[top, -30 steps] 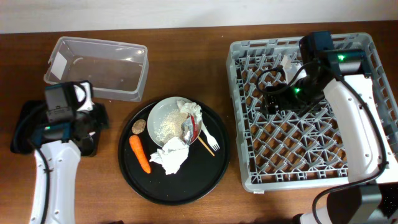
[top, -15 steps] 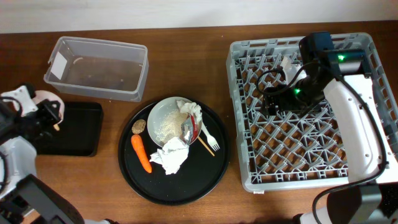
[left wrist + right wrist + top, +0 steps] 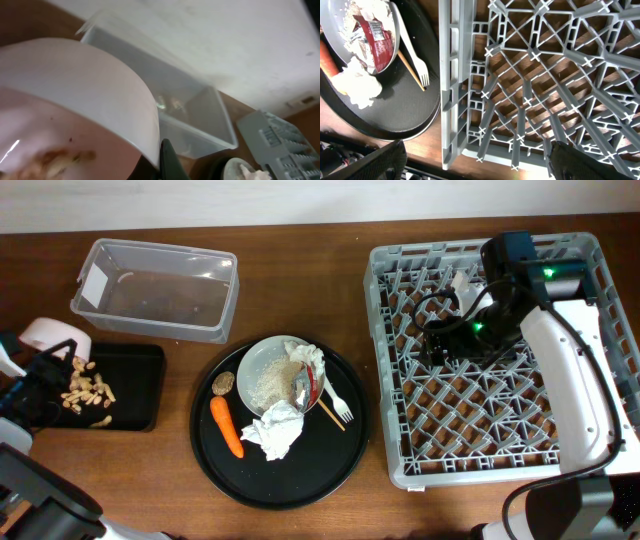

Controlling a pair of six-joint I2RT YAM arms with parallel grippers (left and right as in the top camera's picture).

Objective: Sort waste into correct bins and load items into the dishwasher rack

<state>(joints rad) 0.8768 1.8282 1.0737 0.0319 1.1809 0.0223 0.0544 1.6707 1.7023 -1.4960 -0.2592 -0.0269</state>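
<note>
Left wrist: blurred all over. Can't see most of left end effector [image 3: 166, 161] behind pink bowl [image 3: 75, 90], itself cropped at left and bottom edges. Soft on clear tub [image 3: 190, 115] too.

Overhead: cropped at left edge across left arm [image 3: 25, 480]. Can't identify white bit [image 3: 460, 280] in rack [image 3: 400, 440], half under right arm [image 3: 570, 370].

Right wrist: only cropped tips of right end effector [image 3: 477, 162] at bottom corners. Plate [image 3: 340, 15] cut off top-left, covering upper end of wooden stick [image 3: 411, 71].

The pink bowl [image 3: 52, 335] has shifted slightly left beside the shallow black tray [image 3: 135, 395] and tipped over it, and tan peanuts [image 3: 88, 392] now lie scattered on the tray's previously bare left part.
</note>
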